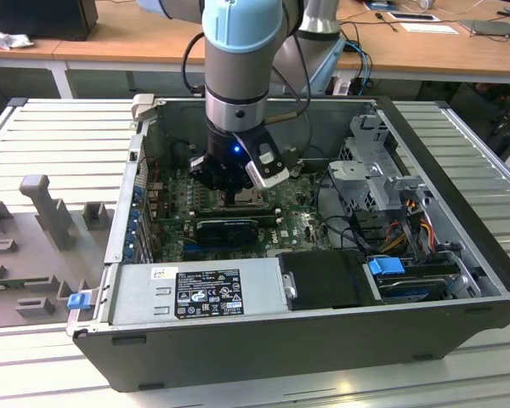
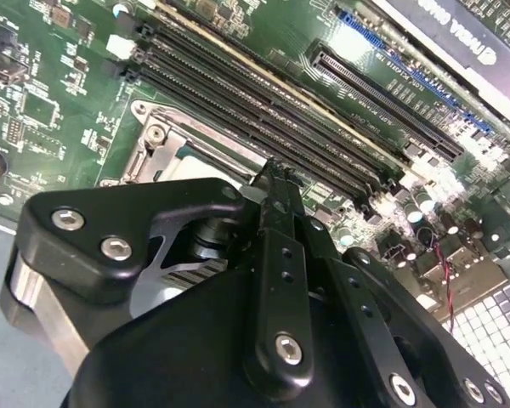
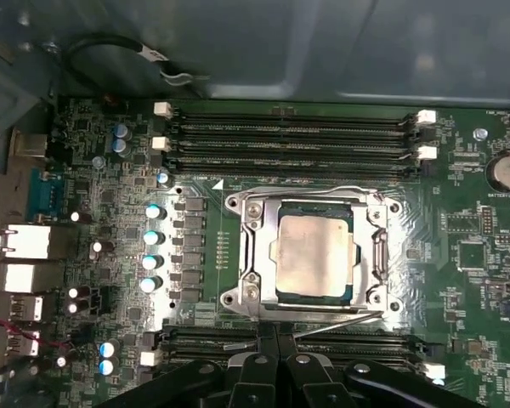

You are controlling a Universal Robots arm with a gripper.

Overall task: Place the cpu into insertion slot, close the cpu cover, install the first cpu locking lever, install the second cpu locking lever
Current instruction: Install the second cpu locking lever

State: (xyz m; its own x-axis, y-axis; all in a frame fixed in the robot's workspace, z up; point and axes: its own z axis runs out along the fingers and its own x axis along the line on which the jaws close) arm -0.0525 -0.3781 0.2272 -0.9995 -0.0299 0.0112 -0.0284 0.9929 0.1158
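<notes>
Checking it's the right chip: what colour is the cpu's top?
Pale silver-beige cpu, best seen in the first wrist view.

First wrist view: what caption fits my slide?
The cpu sits in its socket under the closed cpu cover, with the tool at the cover's edge.

Pale blue arm (image 1: 240,42), silver collar, black screw-studded gripper (image 2: 276,178)

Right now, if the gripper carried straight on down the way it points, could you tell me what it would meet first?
Most likely the edge of the cpu cover, closed over the cpu; the gripper hangs just beside it, though depth is unclear.
</notes>
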